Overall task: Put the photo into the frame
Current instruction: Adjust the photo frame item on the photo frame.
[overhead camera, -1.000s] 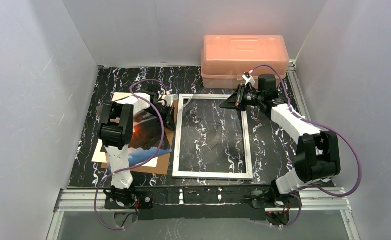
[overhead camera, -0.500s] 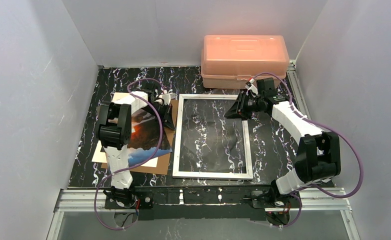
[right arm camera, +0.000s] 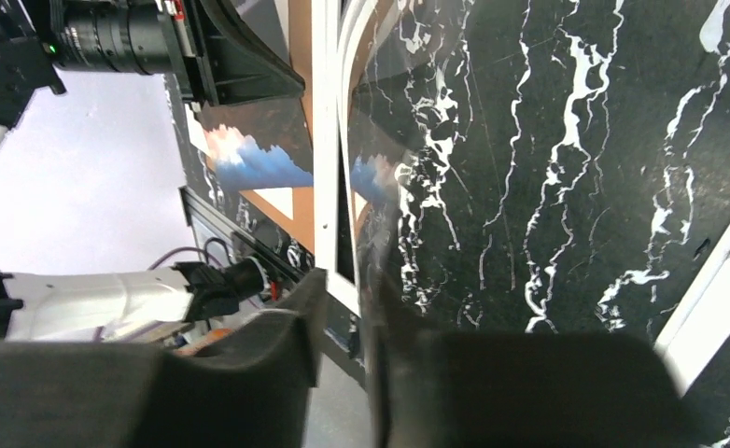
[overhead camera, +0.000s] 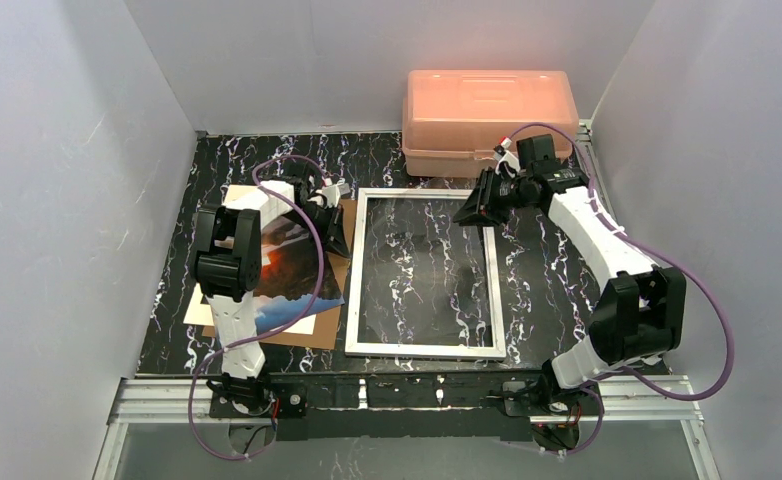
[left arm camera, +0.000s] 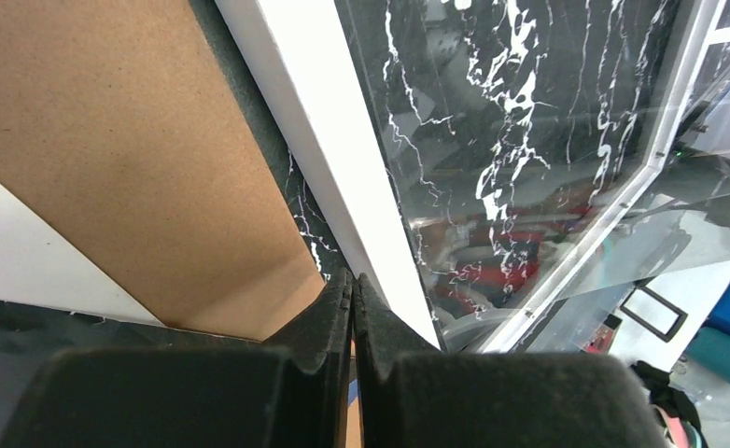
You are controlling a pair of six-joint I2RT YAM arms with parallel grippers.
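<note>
The frame [overhead camera: 355, 272] lies mid-scene on the table [overhead camera: 529, 305]. The photo [overhead camera: 285, 262] lies to its left on a board [overhead camera: 307, 335]. A box [overhead camera: 487, 105] sits behind the frame, slightly right of centre.

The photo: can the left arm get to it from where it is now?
Probably yes: the photo lies uncovered on the brown board, right beside the left gripper, which is shut.

Right end effector [overhead camera: 479, 208] farther back (ajar)
</note>
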